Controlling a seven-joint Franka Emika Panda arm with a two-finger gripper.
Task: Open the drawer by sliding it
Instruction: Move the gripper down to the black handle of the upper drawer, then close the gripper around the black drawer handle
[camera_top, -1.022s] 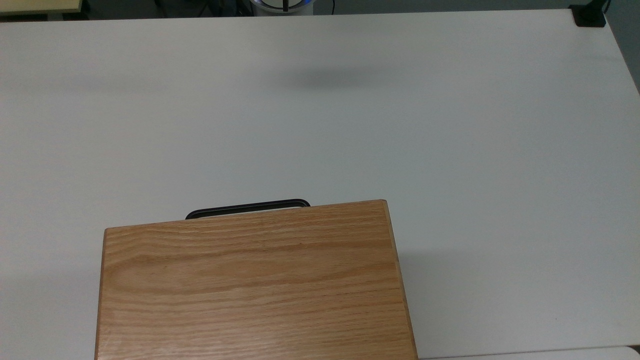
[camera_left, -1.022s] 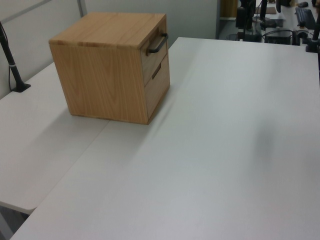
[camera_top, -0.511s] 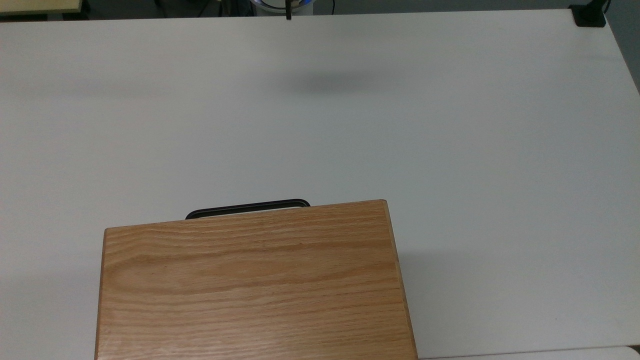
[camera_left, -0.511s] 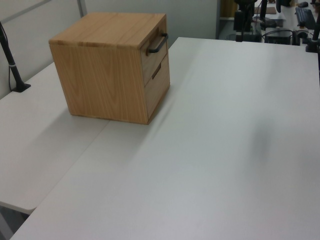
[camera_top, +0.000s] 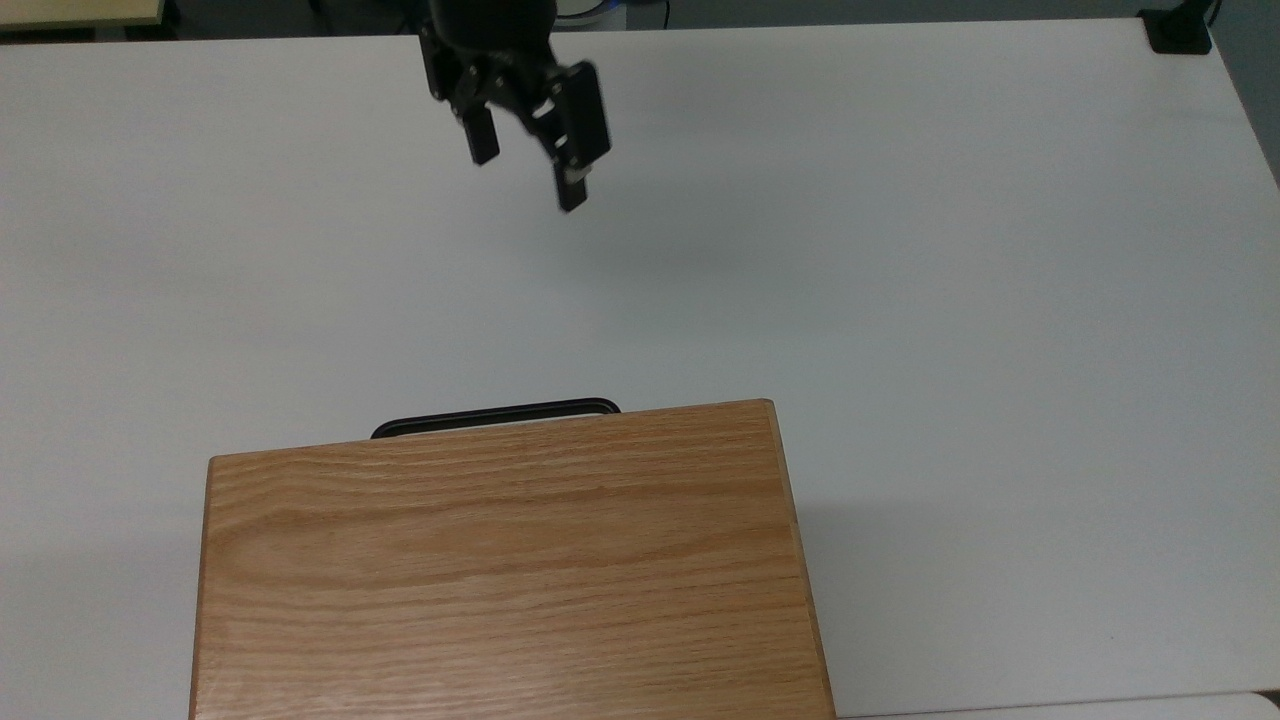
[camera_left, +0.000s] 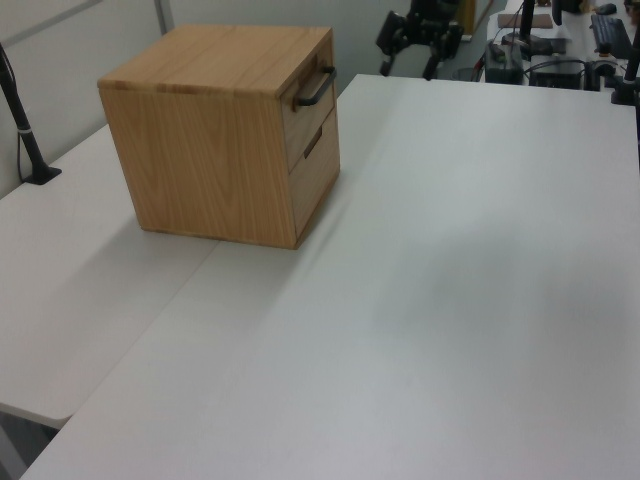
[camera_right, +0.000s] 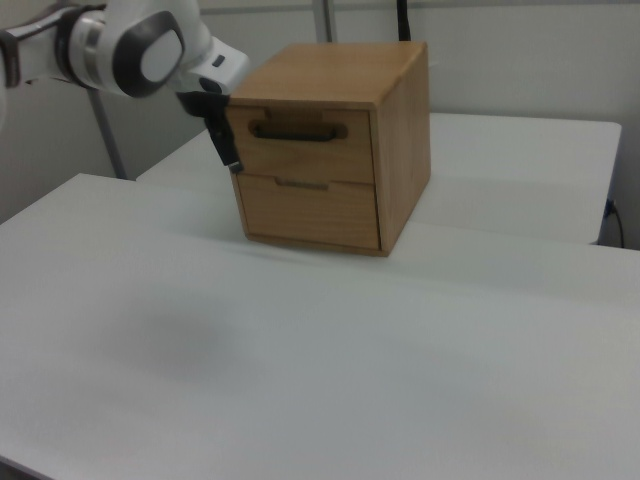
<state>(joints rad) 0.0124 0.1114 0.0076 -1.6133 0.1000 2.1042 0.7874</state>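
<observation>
Well apart: gripper (camera_top: 525, 180) and closed drawer (camera_right: 300, 147)

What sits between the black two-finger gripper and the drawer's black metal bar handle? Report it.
Nothing: in the top view, bare white table separates the open black two-finger gripper from the black metal bar handle.

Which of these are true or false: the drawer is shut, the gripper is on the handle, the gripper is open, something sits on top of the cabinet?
1. The drawer is shut. True.
2. The gripper grips the handle. False: it hangs above the table, apart from the handle.
3. The gripper is open. True: its fingers stand apart.
4. A box sits on the cabinet. False: its top is bare.
</observation>
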